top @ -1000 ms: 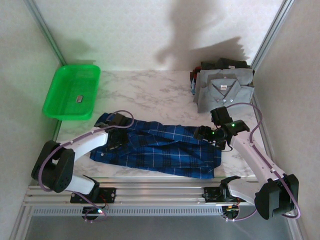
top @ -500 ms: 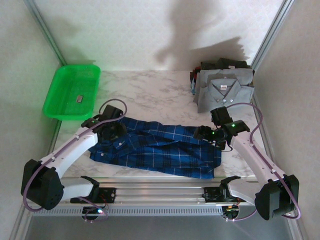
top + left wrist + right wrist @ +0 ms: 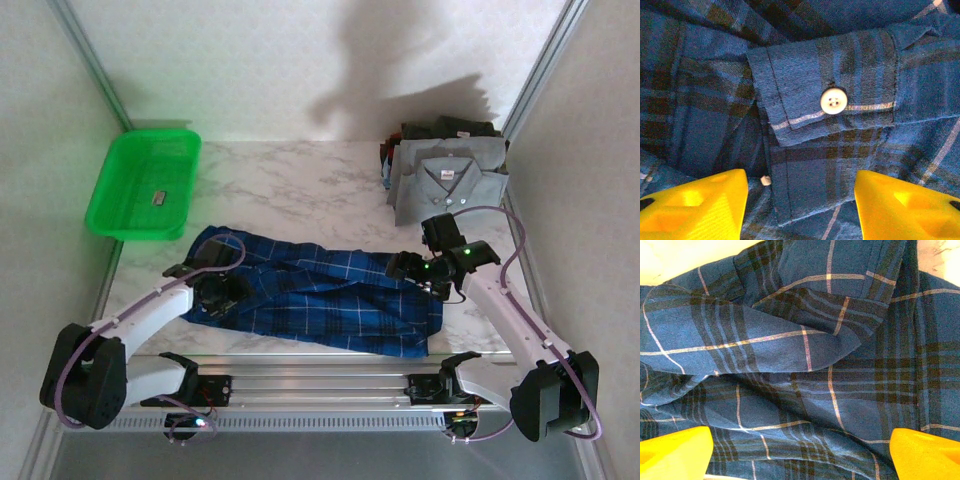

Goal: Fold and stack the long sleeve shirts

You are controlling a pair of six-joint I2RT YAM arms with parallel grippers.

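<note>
A white marble-look counter (image 3: 300,185) fills a pale-walled booth with metal posts at its corners; a broad shadow falls on the back wall; a green basket (image 3: 125,180) sits at the far left, a small dark item lying in it; at the far right stands a pile of folded shirts (image 3: 445,170), a grey one on top with its collar showing, darker ones behind.

The blue plaid shirt (image 3: 320,295) lies spread but rumpled across the near middle of the counter, close to the pile yet apart from it; it looks like the shirt now in hand, partly gathered inward but not yet a tidy packet, so the task seems around its middle.

The left gripper (image 3: 215,292) hangs over the shirt's left end; its wrist view shows a cuff (image 3: 790,85) with a white button (image 3: 832,100) just ahead, the jaws partly spread with nothing between them; the right gripper (image 3: 408,266) hovers at the right end, jaws wide, over a loose flap of cloth and holding nothing.

The next move probably calls for each side to come down and pinch an edge; the cloth is soft and layered, so a pinch could catch more than one layer; lifting evenly would keep the fold square before it goes to the pile.
</note>
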